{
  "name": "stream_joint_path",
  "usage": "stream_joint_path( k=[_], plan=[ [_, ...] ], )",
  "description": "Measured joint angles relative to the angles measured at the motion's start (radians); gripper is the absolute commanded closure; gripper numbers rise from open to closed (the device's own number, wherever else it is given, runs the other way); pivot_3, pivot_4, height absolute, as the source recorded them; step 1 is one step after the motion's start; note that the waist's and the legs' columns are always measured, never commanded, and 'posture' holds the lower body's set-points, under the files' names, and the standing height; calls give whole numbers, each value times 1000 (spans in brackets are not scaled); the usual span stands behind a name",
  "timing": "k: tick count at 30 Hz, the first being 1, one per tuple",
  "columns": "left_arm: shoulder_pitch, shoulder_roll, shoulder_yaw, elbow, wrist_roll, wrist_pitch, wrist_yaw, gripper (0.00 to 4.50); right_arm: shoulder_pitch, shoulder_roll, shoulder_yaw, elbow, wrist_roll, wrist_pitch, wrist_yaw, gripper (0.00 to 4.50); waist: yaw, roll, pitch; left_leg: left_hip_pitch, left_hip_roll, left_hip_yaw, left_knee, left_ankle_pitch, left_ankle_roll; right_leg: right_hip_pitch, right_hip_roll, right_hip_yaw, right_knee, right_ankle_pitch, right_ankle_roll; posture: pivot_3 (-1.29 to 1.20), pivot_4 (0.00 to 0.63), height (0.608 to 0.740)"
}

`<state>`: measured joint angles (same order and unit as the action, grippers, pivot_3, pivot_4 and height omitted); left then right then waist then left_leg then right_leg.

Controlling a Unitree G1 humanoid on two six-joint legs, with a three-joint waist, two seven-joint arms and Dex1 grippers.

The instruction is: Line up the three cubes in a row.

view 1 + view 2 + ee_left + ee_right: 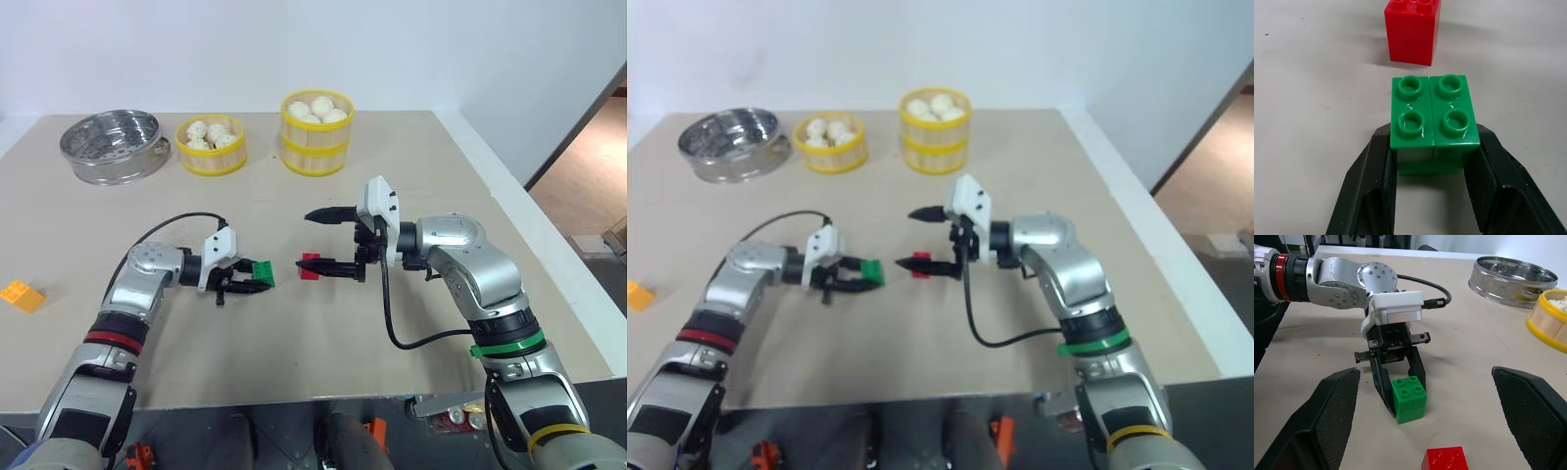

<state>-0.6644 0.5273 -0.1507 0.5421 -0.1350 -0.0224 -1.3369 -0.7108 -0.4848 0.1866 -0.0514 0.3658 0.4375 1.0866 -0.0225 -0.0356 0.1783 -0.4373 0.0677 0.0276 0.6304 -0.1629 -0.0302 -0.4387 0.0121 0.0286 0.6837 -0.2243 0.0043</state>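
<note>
Left end effector (pixel 257 282) clamps green cube (pixel 263 273) beside red cube (pixel 311 265).

Block (pixel 262 273) left of block (pixel 311 265)

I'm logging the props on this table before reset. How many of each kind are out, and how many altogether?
Cubes: 3: green cube, red cube, orange-yellow cube
Yellow bun baskets: 2: low basket, tall basket
Metal steamer pan: 1
Total: 6
</note>
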Motion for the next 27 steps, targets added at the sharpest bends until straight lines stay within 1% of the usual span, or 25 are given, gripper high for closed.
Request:
stream_joint_path(
  k=[1,2,4,8,9,13,17,23,25,26,27],
  plan=[
    [-2,0,-2,2,2,-3,0,3166,0,0,0,0,0,0,0,0,0,0,0,0,0,0,0,0,0,0,0,0,0,0,0,0,150,740],
    [-3,0,-3,4,4,-4,1,2103,1,0,0,0,1,0,1,0,0,0,0,0,0,0,1,0,0,0,0,0,0,0,0,0,150,740],
    [-3,1,-8,18,16,-4,10,1514,8,0,0,-1,1,1,2,0,0,0,0,0,0,0,1,0,0,0,0,0,0,1,0,0,150,740],
    [-4,5,-5,17,16,-1,25,131,18,-1,0,-1,1,1,6,0,0,0,0,0,0,0,1,0,0,0,0,1,0,0,0,0,150,740],
    [-4,6,-4,16,16,-1,26,26,18,-1,0,-1,1,1,6,0,0,0,0,0,0,0,1,0,0,0,0,0,0,0,0,0,150,740],
    [1,14,-4,-6,16,1,25,26,18,-1,3,-1,1,0,6,0,-1,0,0,-1,0,0,1,0,0,0,0,1,0,0,0,0,150,740],
    [19,57,10,-79,5,34,35,26,18,-1,4,-1,0,-1,6,0,-1,0,0,-1,0,0,0,0,0,-1,0,0,0,0,0,0,150,740],
    [58,121,104,-333,-136,229,46,26,18,-3,4,-3,0,-7,6,0,-2,0,0,-1,0,1,0,0,0,-1,0,1,-1,-1,1,0,150,740],
    [81,121,170,-428,-225,349,100,26,18,-5,4,-3,1,-8,5,0,-2,0,0,-1,0,0,0,0,0,-1,0,1,-1,-1,1,0,150,740],
    [85,112,243,-488,-289,441,185,26,18,-4,4,-4,2,-8,4,0,-2,0,0,-1,0,0,0,0,0,-1,0,0,-1,-1,1,0,150,740],
    [86,111,286,-515,-312,470,235,26,18,-4,4,-4,2,-8,3,0,-2,0,0,-1,0,0,0,0,0,-1,0,0,-1,-1,1,0,150,740]
  ],
)
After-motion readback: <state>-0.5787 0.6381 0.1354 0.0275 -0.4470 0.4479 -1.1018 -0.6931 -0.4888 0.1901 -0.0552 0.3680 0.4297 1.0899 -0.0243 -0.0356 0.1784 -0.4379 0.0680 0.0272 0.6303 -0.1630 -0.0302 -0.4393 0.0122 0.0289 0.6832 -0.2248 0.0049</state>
